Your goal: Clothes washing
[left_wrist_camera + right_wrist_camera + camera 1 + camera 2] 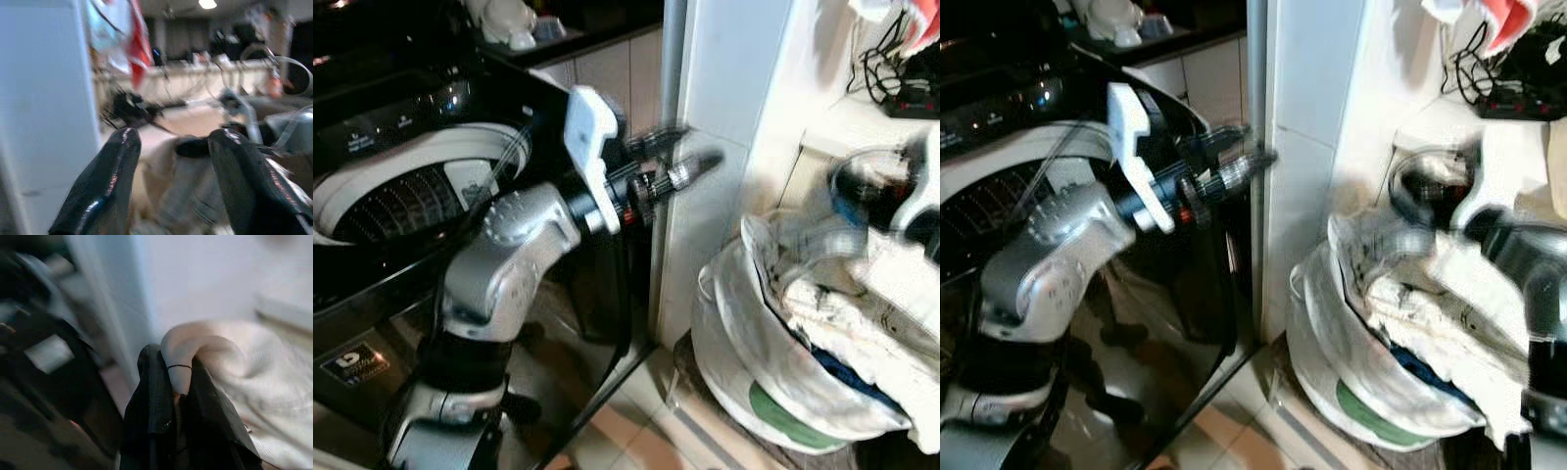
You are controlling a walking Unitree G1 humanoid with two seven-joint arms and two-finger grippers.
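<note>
The black top-loading washing machine stands at the left with its lid up and its drum showing. My left gripper is raised beside the machine and points at the white pillar; its fingers are open with nothing between them. A white laundry bag full of pale clothes sits on the floor at the right. My right arm, blurred, is over that bag. The right gripper is shut on a fold of white cloth.
A white pillar rises between the machine and the bag. Behind the bag, a shelf holds black cables, with a red and white cloth hanging above. A dark counter runs behind the machine. Tiled floor lies below.
</note>
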